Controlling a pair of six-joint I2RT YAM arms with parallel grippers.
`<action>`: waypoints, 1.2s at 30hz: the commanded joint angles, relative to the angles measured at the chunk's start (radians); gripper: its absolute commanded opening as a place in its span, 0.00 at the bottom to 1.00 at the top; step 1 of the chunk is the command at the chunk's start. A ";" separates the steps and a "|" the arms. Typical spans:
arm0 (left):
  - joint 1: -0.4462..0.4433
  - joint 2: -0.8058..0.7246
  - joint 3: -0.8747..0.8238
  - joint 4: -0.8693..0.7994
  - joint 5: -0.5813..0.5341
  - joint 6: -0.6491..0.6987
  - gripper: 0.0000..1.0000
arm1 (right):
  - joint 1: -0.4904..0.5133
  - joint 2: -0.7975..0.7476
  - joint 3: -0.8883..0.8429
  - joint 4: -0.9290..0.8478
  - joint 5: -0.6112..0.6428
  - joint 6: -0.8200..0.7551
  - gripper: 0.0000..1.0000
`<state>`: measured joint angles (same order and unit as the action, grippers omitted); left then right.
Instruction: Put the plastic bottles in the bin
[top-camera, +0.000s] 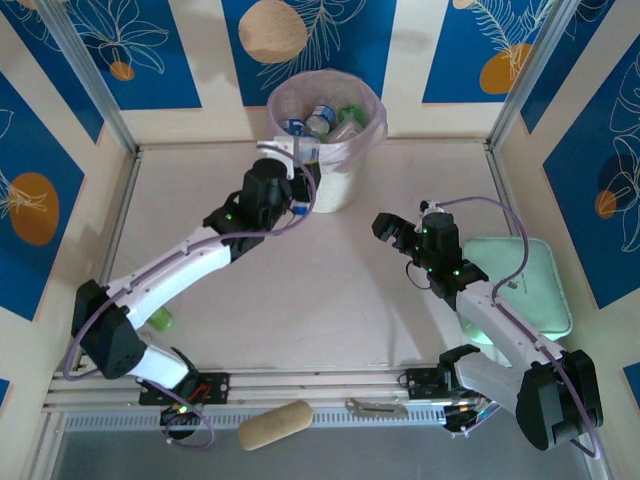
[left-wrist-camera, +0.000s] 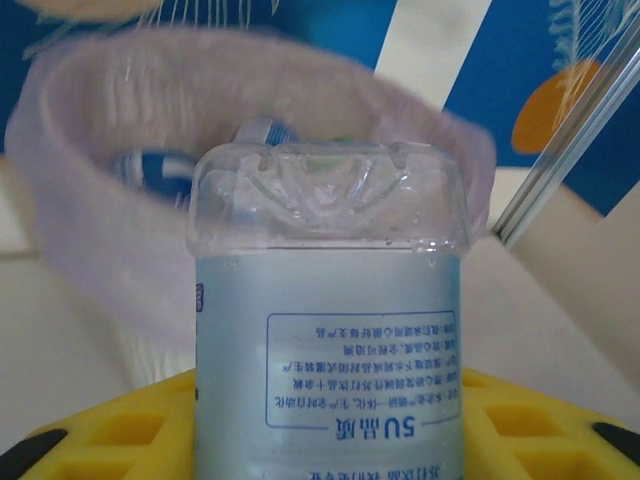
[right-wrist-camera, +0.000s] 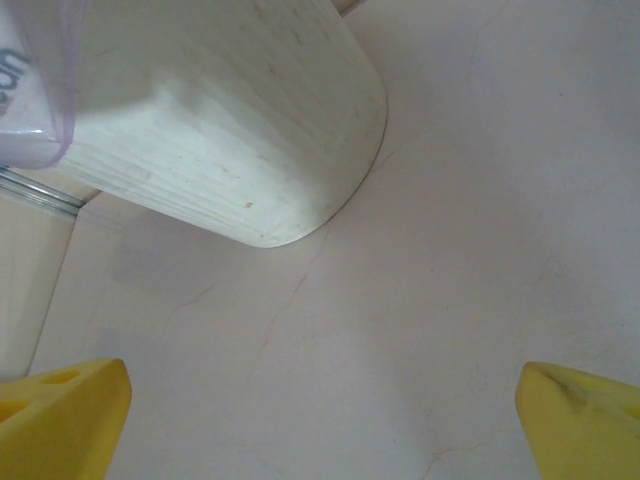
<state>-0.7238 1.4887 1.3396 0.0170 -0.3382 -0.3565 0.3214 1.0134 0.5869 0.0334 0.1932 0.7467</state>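
- While its ridged base points out toward the bin, a clear bottle (left-wrist-camera: 330, 300) with a blue-printed label sits between the yellow fingers of the left gripper (left-wrist-camera: 325, 450). The gripper is closed on the bottle's labelled body, probably so the far end is free to drop first.
- This bottle is lifted off the table at the near rim of the bin (top-camera: 335, 190), a round white basket with a pale pink bag folded over its edge. It is not yet inside. The height looks chosen to carry it over the rim.
- Several bottles (top-camera: 322, 120) already lie in the bin, blue-labelled ones and at least one green one, so most of the job seems done.
- One green bottle (top-camera: 160, 320) lies on the table (top-camera: 330, 300), tucked against the left arm's lower section and partly hidden by it, well apart from the bin. It appears to be waiting for collection.
- The right gripper (top-camera: 400, 235) hangs low over bare table to the right of the bin, its jaws spread wide and holding nothing. It seems parked there to leave the bin's mouth to the other arm.
- A pale green tray (top-camera: 545, 290) rests flat at the right edge of the table, partly under the right arm.
- A tan roll (top-camera: 275, 425) lies on the rail at the near edge, between the two arm bases. It is not a bottle, which likely explains why it sits apart.
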 joint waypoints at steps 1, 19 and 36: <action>0.052 0.082 0.135 0.024 0.120 0.074 0.48 | 0.004 -0.007 -0.012 0.024 -0.017 0.022 0.99; 0.237 0.753 1.173 -0.206 0.340 0.100 0.46 | -0.002 -0.098 -0.019 -0.062 0.009 0.001 0.99; 0.248 0.792 1.123 -0.210 0.419 -0.009 0.78 | -0.015 -0.121 -0.027 -0.078 0.015 -0.004 0.99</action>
<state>-0.4797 2.2955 2.4664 -0.2028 0.0395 -0.3470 0.3126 0.9108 0.5739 -0.0368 0.1909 0.7555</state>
